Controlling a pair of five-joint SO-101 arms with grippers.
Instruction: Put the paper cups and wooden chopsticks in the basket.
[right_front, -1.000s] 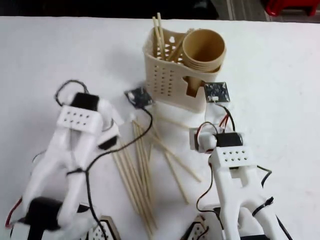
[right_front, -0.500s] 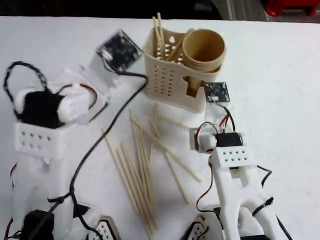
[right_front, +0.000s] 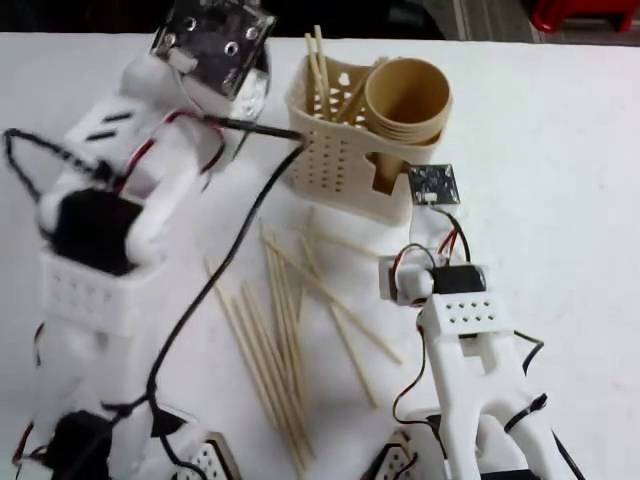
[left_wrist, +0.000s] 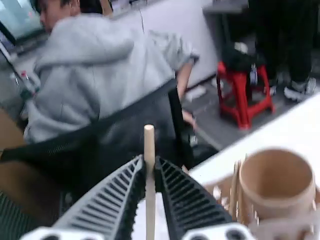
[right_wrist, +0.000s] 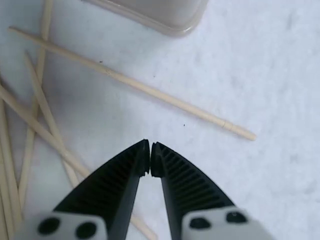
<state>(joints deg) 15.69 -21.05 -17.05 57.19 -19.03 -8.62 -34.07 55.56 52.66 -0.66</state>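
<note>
Cups (right_front: 407, 98) in basket (right_front: 330, 165) — chopsticks (right_front: 285, 340) before it

Lighting: bright and diffuse throughout.
The white bench (right_front: 560, 150) beyond the basket (right_front: 335, 165) reads near washed out; soft grey shadows lie under the loose chopsticks (right_front: 270, 340) in front of the basket. In the left wrist view, the room behind the basket is dimmer.

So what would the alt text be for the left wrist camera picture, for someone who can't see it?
The left gripper has its ribbed black fingers shut on one wooden chopstick. Beyond it a paper cup sits in the basket, with more chopsticks beside it.
</note>
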